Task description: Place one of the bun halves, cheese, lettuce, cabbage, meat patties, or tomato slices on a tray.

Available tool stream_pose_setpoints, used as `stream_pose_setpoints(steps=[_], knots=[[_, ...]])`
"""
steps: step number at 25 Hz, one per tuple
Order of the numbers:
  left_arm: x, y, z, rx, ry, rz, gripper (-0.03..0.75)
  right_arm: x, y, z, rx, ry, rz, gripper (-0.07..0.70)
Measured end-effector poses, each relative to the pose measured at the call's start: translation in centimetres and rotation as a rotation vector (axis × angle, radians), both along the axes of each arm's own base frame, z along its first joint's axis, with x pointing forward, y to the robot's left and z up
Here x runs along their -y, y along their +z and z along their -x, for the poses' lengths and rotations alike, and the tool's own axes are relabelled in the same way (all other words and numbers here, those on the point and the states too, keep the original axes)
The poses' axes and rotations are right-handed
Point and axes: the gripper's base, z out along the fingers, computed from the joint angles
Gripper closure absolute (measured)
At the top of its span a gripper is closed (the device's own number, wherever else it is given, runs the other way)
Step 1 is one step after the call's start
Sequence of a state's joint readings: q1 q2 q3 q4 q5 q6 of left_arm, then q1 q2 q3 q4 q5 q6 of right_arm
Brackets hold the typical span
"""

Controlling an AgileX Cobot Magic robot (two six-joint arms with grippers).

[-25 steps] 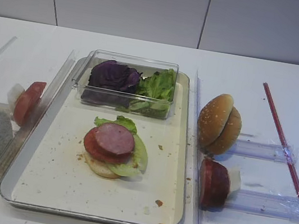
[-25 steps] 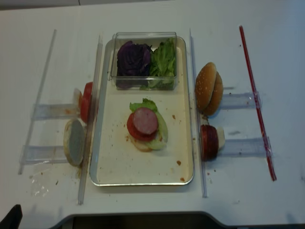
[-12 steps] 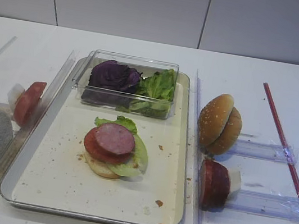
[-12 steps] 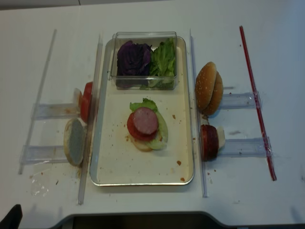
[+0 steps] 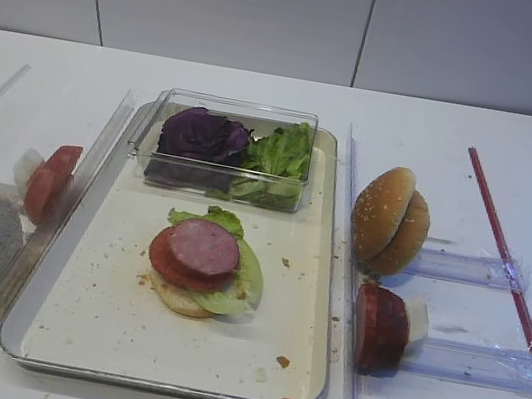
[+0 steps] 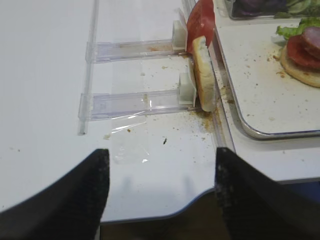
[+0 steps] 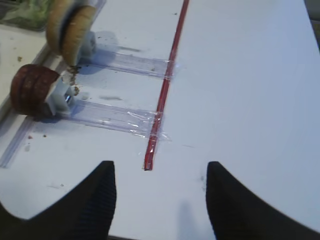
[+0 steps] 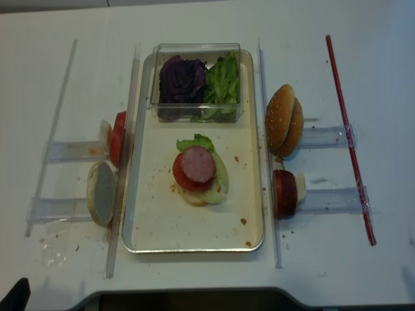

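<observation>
The pale bottom bun half on the cream rectangular metal-rimmed tray is mostly hidden under lettuce, tomato and patty. In the left wrist view, the clear plastic box on that tray is cut off by the top edge. Both grippers are seen only as blurred dark fingers at the frame bottoms.

Around the stack at the middle of the tray, bare tray floor lies open on the near side and both flanks. Behind the stack, a clear box blocks the far end. Clear rails fence both long edges.
</observation>
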State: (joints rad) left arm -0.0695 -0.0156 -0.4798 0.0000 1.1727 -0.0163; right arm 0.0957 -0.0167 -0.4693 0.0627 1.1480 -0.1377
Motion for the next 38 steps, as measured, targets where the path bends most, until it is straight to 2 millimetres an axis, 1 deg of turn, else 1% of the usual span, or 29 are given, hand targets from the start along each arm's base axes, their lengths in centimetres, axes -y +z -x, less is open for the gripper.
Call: stream_pose_setpoints(steps=[2,5,38], knots=[[0.00,0.00,0.00,0.000,0.000,0.000,0.283,0.26,-0.01,-0.03,-0.003,-0.041,-0.010,0.207],[0.00,0.00,0.00,0.000,0.000,0.000,0.283,0.36,-0.01,-0.04,-0.003,-0.057,-0.014,0.207],[0.00,0.00,0.00,0.000,0.000,0.000,0.292,0.37,-0.01,-0.04,-0.004,-0.060,-0.016,0.207]])
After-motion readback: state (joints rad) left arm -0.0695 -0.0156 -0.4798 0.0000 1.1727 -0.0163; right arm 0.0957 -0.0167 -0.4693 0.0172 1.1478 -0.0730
